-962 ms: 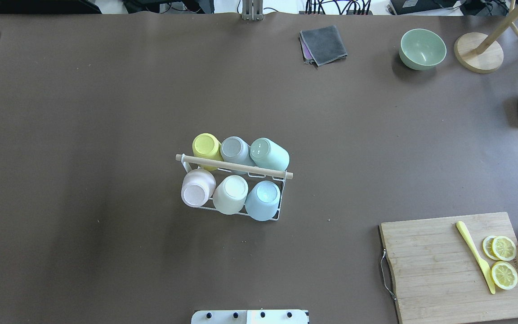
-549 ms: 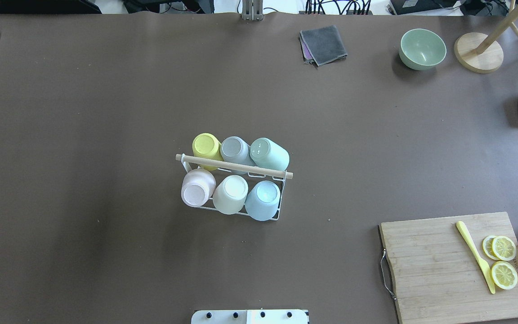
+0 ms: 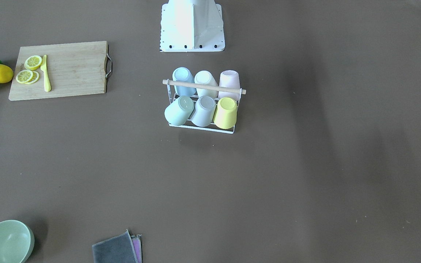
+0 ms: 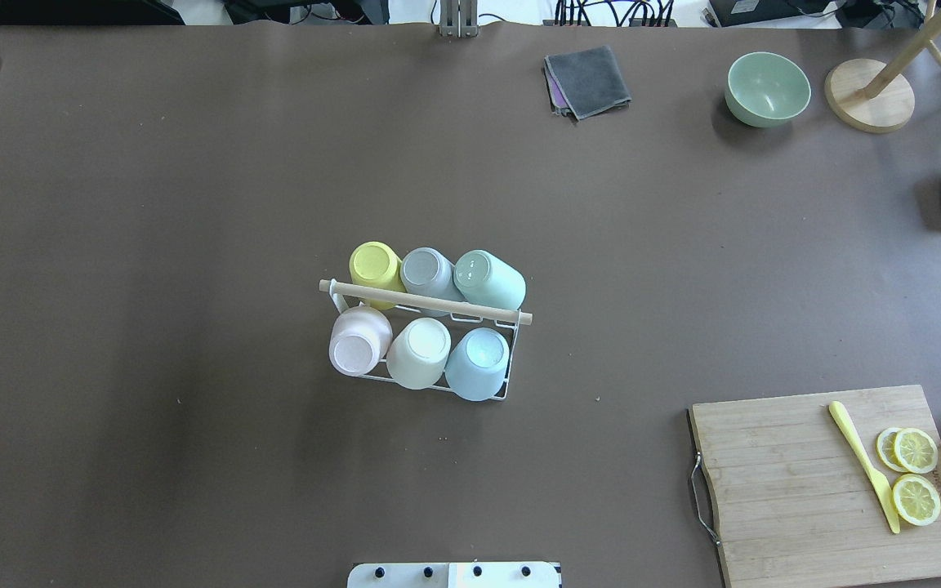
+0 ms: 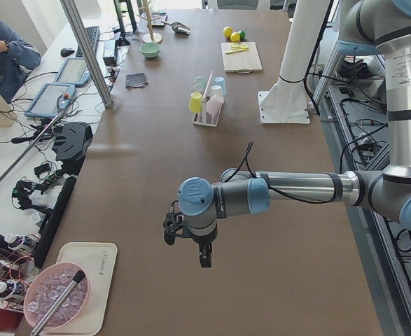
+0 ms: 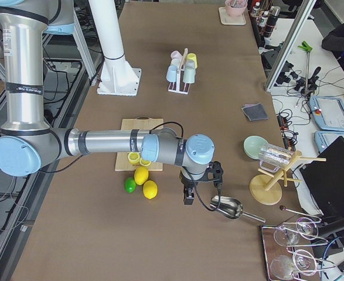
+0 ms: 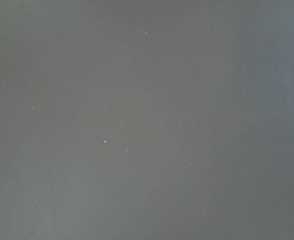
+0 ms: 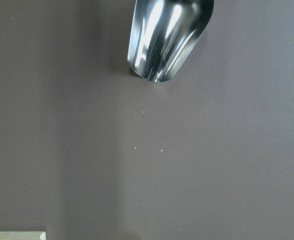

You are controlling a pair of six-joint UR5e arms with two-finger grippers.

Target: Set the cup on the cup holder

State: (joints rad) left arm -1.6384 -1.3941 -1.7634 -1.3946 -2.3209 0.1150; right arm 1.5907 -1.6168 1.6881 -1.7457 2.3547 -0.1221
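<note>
The cup holder (image 4: 426,301) stands near the middle of the worktop (image 4: 193,204), its wooden handle running across the top. All six places are filled with upturned cups. The far row has a yellow cup (image 4: 374,265), a grey cup (image 4: 428,269) and a mint cup (image 4: 487,278). The near row has a pink cup (image 4: 356,341), a cream cup (image 4: 420,351) and a light blue cup (image 4: 479,361). No loose cup lies anywhere in view, so the task looks finished, with nothing left to place.

The prongs are hidden under the cups. The mint cup seems to lean further out than its neighbours, and how well it is seated cannot be checked.

Both arms hang well apart from the holder, at opposite ends of the worktop. The left gripper (image 5: 191,245) and the right gripper (image 6: 200,184) each show only in a side view, so one cannot tell whether their jaws are spread or pressed together. The left wrist view shows bare worktop. The right wrist view shows a metal scoop (image 8: 169,37), cut off at the top edge. A cutting board (image 4: 834,482) with lemon slices (image 4: 916,474) lies near right, and a green bowl (image 4: 767,88) sits far right.
</note>
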